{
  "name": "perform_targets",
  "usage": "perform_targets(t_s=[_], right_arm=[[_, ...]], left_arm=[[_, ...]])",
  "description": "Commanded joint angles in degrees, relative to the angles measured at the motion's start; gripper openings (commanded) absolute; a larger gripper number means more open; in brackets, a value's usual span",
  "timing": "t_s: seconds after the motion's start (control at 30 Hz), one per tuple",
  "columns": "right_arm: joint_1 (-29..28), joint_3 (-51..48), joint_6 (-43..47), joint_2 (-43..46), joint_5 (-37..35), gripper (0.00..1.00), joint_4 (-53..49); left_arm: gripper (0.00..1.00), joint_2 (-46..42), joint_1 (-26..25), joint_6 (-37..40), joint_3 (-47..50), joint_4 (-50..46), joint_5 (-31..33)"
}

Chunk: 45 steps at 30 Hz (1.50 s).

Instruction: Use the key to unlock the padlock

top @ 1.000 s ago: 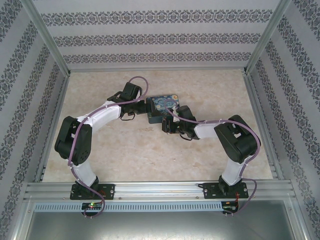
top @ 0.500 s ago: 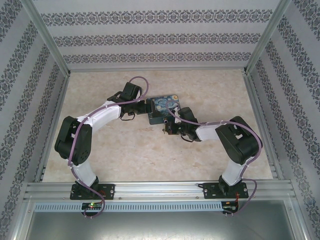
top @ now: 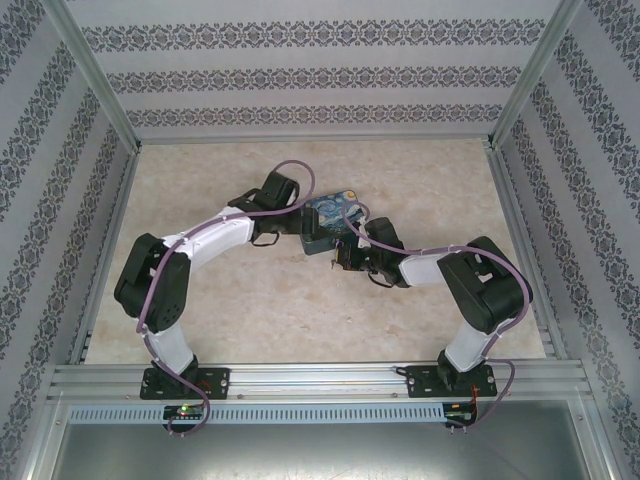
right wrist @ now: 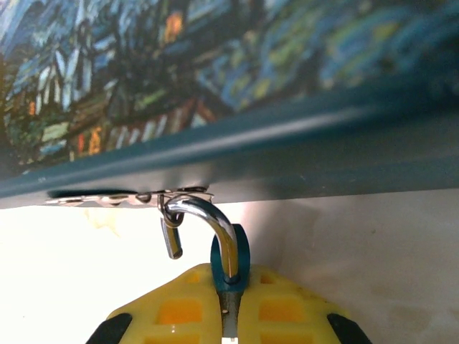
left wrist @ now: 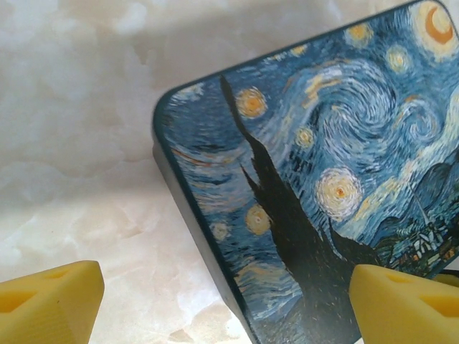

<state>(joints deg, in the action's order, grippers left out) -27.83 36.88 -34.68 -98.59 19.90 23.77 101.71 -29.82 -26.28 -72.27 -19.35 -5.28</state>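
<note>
Two yellow fingers (right wrist: 179,312) of the right gripper (right wrist: 228,309) are pinched tight on one tiny padlock (right wrist: 229,256), gripping its teal body. Its silver hook loops through one clasp (right wrist: 183,195) on the side edge of one painted tin (right wrist: 287,150). The left gripper (left wrist: 226,304) hovers over the tin's corner, fingers spread wide, holding nothing. One marbled table (left wrist: 86,107) lies beneath the tin.

The rectangular painted tin (top: 330,216) lies on the marbled table (top: 250,300), the tiny metal padlock (right wrist: 229,252) hooked at its near edge.
</note>
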Motion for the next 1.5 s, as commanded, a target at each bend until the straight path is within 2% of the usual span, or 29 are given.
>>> perform_targets(t_s=[0.0,0.33,0.73,1.3,1.47], right_arm=[[0.7,-1.7,-2.9,0.2,1.0,0.00,0.1],[0.8,-3.3,-9.0,-0.3,1.5,0.00,2.6],[-0.5,-5.6,-19.0,-2.5,1.1,0.00,8.9],[-0.6,-5.8,-24.5,-2.7,-3.1,0.00,12.5],[0.2,-4.8,-25.3,-2.5,-4.0,0.00,13.6]], left_arm=[[0.89,2.1,-1.4,2.8,-1.7,-2.7,5.8],[0.89,4.0,-3.8,3.6,-0.6,-3.9,11.3],[0.88,3.8,-5.0,1.9,2.7,-1.8,10.6],[0.87,4.0,-5.2,1.7,5.4,-0.9,9.9],[0.82,4.1,-5.4,2.7,5.9,-0.7,9.7]])
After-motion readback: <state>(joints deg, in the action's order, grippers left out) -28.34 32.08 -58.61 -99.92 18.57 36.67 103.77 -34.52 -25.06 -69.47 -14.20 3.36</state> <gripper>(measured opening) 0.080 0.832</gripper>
